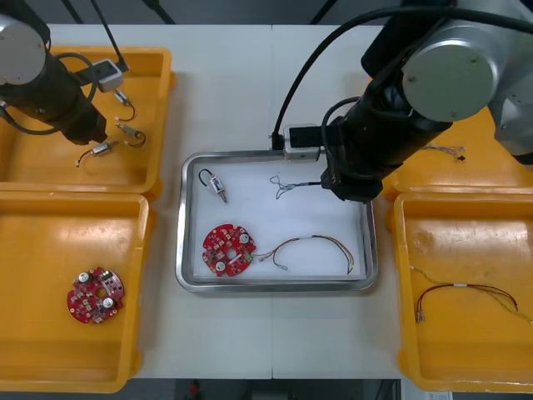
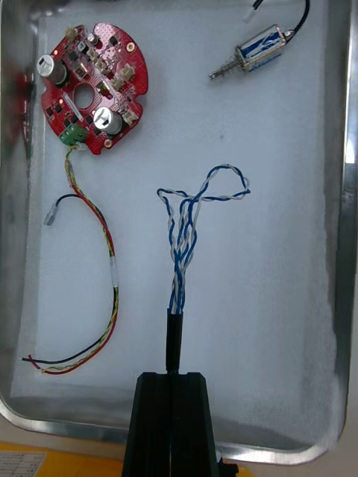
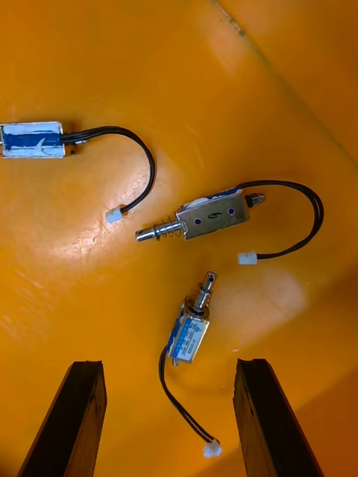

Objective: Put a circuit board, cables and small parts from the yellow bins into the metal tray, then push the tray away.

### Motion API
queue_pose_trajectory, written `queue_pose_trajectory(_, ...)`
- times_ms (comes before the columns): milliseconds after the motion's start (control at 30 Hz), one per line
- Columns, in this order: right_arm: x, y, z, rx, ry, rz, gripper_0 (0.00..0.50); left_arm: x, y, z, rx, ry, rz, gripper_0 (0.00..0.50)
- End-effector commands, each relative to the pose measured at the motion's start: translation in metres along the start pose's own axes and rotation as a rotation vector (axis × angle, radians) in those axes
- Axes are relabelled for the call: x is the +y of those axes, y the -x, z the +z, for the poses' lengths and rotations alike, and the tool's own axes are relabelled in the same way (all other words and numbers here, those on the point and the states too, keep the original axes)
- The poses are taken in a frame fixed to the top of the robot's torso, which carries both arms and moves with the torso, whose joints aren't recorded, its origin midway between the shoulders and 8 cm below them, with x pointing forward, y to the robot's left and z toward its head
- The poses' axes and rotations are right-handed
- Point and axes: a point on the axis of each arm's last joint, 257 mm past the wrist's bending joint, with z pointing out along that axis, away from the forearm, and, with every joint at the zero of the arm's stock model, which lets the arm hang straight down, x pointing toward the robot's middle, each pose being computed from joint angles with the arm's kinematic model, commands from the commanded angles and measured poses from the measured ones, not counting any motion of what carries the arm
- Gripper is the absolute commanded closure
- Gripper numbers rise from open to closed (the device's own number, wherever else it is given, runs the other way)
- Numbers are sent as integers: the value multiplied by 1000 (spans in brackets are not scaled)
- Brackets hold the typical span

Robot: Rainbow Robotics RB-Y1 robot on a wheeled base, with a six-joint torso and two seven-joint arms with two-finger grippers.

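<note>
**A:** what's sitting in the tray (image 1: 275, 286) rn?

**B:** red board (image 1: 226, 248) flat near-left, red-yellow cable (image 1: 312, 247) curling off its edge. metal part (image 1: 216, 185) far-left. blue-white cable (image 1: 283, 185) far-middle, one end pinched in the right tool (image 2: 173, 375).

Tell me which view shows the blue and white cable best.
The right wrist view: the blue and white cable shows full length over the metal tray, its black end in the shut right gripper. The front view shows it small. The left wrist view faces small metal parts.
</note>
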Motion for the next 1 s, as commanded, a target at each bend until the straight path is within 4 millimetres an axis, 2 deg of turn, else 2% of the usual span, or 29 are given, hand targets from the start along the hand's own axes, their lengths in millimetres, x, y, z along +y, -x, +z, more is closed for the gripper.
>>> queue_pose_trajectory(33, -13, 27, 6, 15, -26, -91, 500, 32, -3, -12, -1, 85, 169, 0)
queue_pose_trajectory(300, -29, 27, 30, 32, -42, -87, 500, 28, -7, -1, 8, 93, 232, 0)
queue_pose_trajectory(633, -44, 3, 56, 99, -73, -78, 500, 32, 0, 8, -26, 137, 310, 0)
queue_pose_trajectory(833, -48, -5, 67, 111, -82, -74, 500, 31, -1, 16, -26, 151, 352, 0)
queue_pose_trajectory(1000, -48, -6, 68, 109, -80, -72, 500, 30, -4, 25, -38, 165, 371, 0)
